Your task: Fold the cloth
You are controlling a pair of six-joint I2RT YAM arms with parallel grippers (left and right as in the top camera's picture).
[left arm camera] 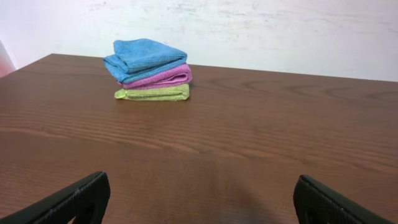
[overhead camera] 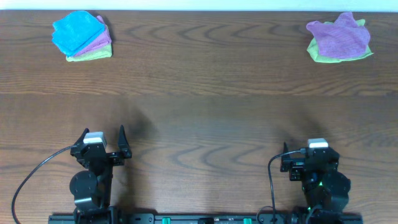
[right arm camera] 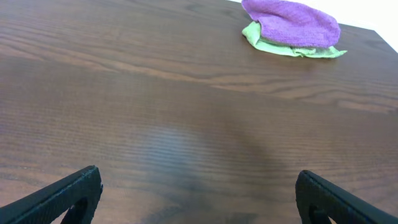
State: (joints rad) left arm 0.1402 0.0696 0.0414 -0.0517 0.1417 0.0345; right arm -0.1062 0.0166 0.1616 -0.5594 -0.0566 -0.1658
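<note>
The sky-blue cloth (overhead camera: 78, 30) lies folded on top of a small stack at the table's far left corner. It also shows in the left wrist view (left arm camera: 146, 57). No white tag shows. My left gripper (overhead camera: 103, 135) is open and empty near the front edge, far from the cloth; its fingers frame bare wood in the left wrist view (left arm camera: 199, 199). My right gripper (overhead camera: 316, 149) is open and empty at the front right, over bare wood in the right wrist view (right arm camera: 199, 193).
Under the blue cloth lie a folded purple cloth (left arm camera: 161, 77) and a lime-green cloth (left arm camera: 155, 93). At the far right, a crumpled purple cloth (overhead camera: 339, 34) lies on a lime-green cloth (overhead camera: 323, 55). The table (overhead camera: 205, 124) is dark wood.
</note>
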